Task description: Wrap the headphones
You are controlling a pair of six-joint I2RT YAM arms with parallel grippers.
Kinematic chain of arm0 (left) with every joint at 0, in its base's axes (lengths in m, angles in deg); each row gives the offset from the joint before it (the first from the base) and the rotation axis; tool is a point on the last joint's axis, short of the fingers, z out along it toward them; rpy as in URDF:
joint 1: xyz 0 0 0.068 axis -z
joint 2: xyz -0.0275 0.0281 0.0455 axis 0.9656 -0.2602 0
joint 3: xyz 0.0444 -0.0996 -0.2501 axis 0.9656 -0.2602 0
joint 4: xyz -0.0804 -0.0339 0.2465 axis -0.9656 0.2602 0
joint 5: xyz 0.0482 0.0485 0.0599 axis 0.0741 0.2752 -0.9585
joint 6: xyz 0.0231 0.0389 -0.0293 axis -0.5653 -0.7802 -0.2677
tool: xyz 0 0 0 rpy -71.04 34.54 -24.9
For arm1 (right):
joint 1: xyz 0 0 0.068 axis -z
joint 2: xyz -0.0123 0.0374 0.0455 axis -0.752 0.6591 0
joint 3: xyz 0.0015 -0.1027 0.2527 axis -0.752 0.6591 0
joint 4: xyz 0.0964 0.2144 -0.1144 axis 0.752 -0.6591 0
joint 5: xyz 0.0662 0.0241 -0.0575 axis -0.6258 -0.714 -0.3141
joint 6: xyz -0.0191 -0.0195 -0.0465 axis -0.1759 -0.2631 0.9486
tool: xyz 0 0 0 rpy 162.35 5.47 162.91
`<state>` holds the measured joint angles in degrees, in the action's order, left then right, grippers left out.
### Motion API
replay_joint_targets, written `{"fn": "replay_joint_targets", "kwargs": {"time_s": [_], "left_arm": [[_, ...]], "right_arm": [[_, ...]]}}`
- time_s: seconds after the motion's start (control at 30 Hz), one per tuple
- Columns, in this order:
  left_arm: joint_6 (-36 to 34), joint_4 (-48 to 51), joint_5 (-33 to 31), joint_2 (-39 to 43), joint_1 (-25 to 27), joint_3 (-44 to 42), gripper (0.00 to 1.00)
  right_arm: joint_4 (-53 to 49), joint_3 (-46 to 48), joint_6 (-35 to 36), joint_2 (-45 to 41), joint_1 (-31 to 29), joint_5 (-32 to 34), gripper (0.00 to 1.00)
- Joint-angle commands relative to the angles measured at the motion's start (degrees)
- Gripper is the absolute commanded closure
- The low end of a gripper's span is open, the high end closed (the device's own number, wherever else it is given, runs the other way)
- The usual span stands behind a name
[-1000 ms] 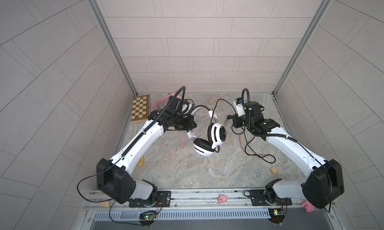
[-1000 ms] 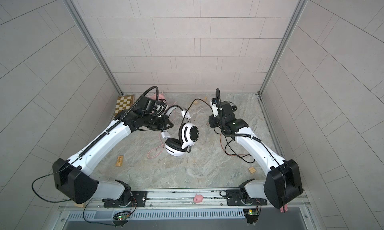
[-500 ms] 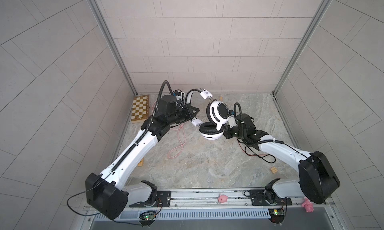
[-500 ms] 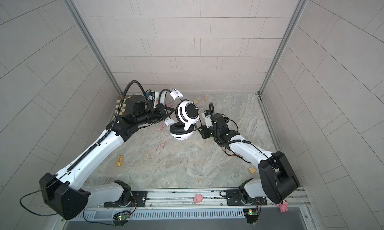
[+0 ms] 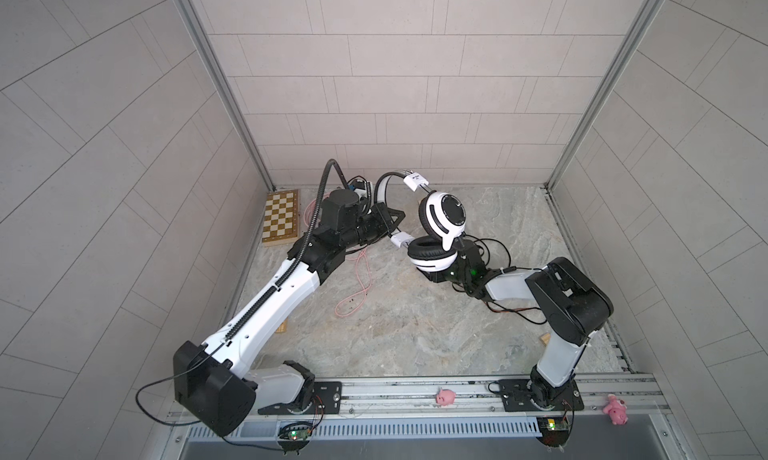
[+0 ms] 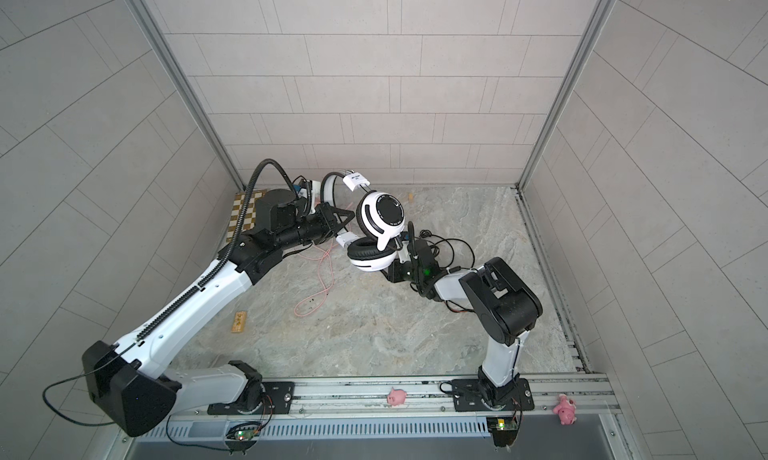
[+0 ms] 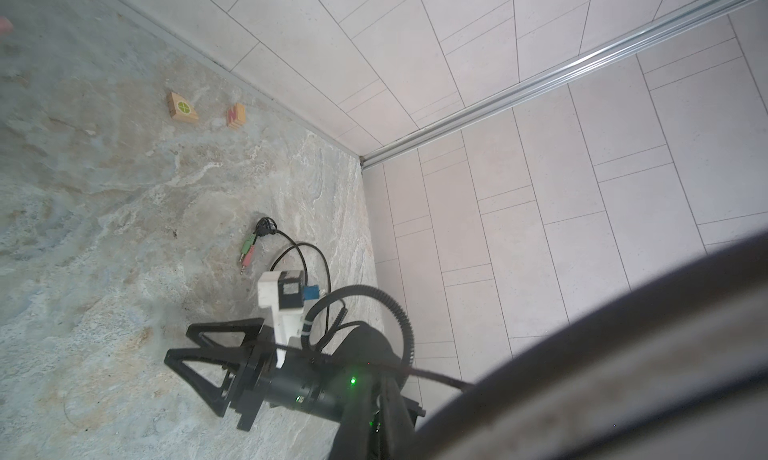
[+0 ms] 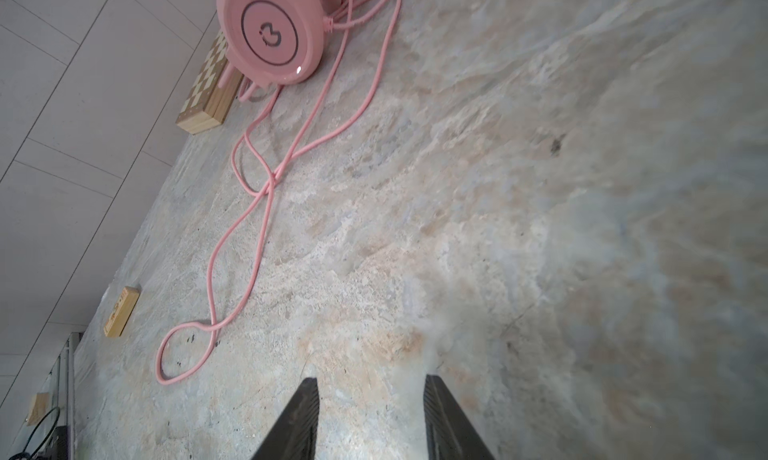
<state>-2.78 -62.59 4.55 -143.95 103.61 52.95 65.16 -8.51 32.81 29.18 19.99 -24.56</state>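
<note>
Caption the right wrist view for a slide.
Open right gripper over stone-patterned tabletop; pink over-ear headphones with loose pink cable beyond.

Red N on small wood block (image 7: 236, 115) nr table (image 7: 104, 229) far edge, green crossed-circle sign on flat wood block (image 7: 182, 107), duck-like emblem on pink headphones (image 8: 270, 34) cup, white tag (image 5: 415, 181) on white headphones (image 5: 442, 219) band, print unreadable

Two pairs of headphones are showing — a white pair (image 5: 440, 217) and a pink pair (image 8: 270, 34) just beside the one chessboard (image 5: 281, 218). At least four little wooden blocks are lying about: a near block (image 6: 239, 321) closest to the chessboard, then a far block (image 5: 545, 337), a green-marked block (image 7: 183, 109) and a red-marked block (image 7: 236, 115) well apart from it. Two toy pigs (image 5: 445, 397) are sitting far from it.
</note>
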Motion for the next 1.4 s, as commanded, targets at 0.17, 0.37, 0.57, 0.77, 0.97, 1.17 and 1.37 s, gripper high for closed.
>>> {"fn": "replay_joint_targets", "kwargs": {"time_s": [0.17,0.37,0.57,0.77,0.97,1.17,1.37], "left_arm": [[3.27,-6.35,-14.53,1.22,-0.03,4.62,1.00],[5.57,-5.69,-28.17,-0.12,0.05,4.79,1.00],[9.15,-2.43,-35.97,-3.78,0.05,7.83,1.00],[8.22,-4.53,-42.08,-6.50,0.05,7.40,1.00],[-0.15,-4.60,-49.43,-10.19,0.05,7.64,1.00],[-5.74,-4.92,-57.07,-11.73,0.05,1.31,1.00],[-9.64,-5.31,-58.52,-11.25,0.10,-3.80,1.00]], "right_arm": [[2.83,5.22,-1.11,-2.50,-6.77,3.72,0.57],[-3.10,8.70,-1.28,-6.20,-11.08,6.89,0.77],[-10.67,10.56,-0.67,-12.18,-17.71,11.63,0.87],[-24.84,6.80,4.53,-19.55,-24.26,18.36,0.96],[-42.09,-0.06,11.21,-27.19,-27.09,22.71,0.96],[-51.13,-3.00,14.40,-39.01,-27.33,28.03,0.96],[-56.08,-5.96,16.26,-48.60,-27.26,35.10,0.97]]}}
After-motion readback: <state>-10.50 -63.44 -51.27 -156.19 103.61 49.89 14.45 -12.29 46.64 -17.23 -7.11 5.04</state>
